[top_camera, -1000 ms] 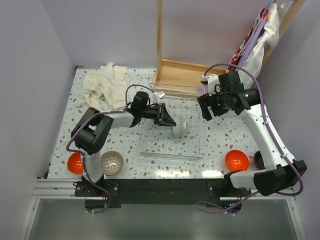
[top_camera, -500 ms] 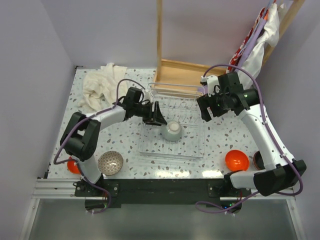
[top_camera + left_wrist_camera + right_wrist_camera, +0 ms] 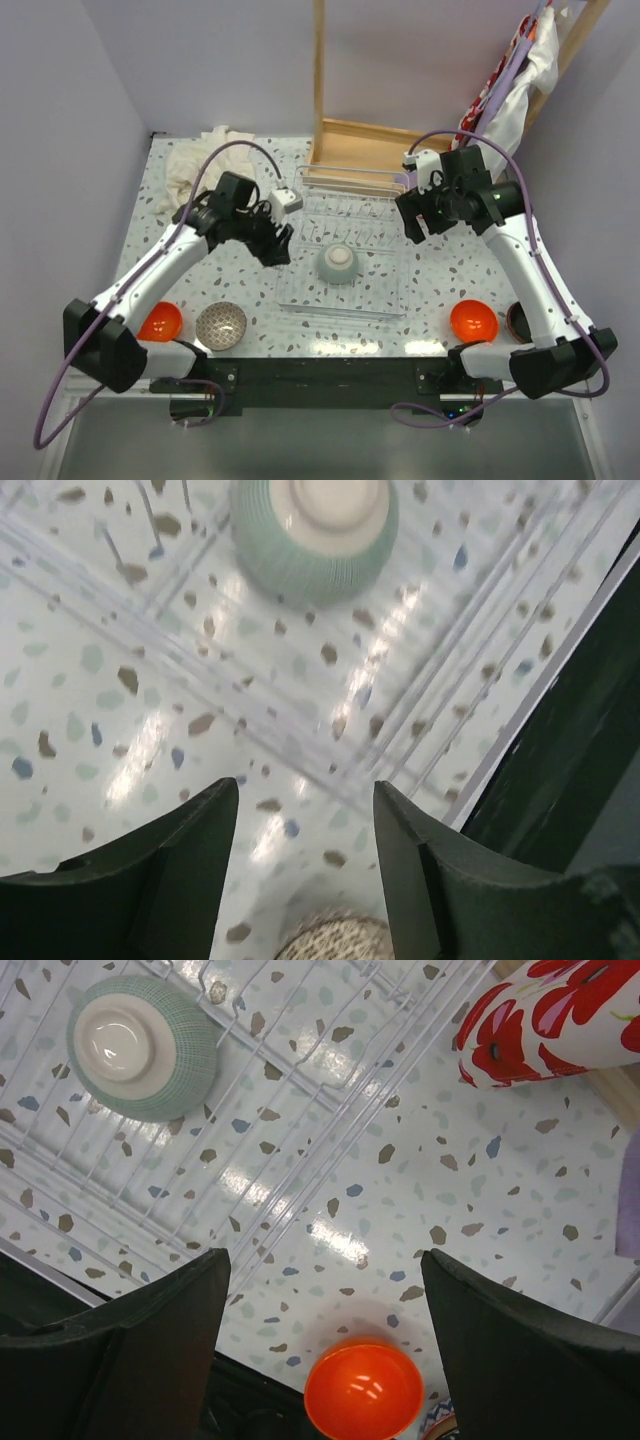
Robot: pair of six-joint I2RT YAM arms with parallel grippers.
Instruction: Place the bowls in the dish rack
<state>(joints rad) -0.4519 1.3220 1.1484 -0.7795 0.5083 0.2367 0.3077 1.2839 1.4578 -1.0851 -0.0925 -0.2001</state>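
The dish rack (image 3: 342, 309) of thin clear bars lies mid-table. One pale green ribbed bowl (image 3: 338, 264) with a pale foot ring rests upside down inside it, also seen in the left wrist view (image 3: 315, 530) and the right wrist view (image 3: 140, 1045). My left gripper (image 3: 278, 245) hovers open and empty just left of the rack (image 3: 300, 730), above a grey-speckled bowl (image 3: 335, 938). My right gripper (image 3: 412, 222) hangs open and empty at the rack's right side, over an orange bowl (image 3: 362, 1390). On the table sit two orange bowls (image 3: 160, 321) (image 3: 473, 320) and the speckled bowl (image 3: 221, 324).
A crumpled cream cloth (image 3: 205, 165) lies at the back left. A wooden frame (image 3: 360, 140) stands behind the rack. Red-flowered fabric (image 3: 545, 1020) hangs at the back right. A dark bowl (image 3: 515, 320) is half hidden behind the right arm, near the front rail.
My left gripper opened and let go of the pale bowl, which settled upside down in the rack. The left arm then drew back to the left. The right arm barely moved.
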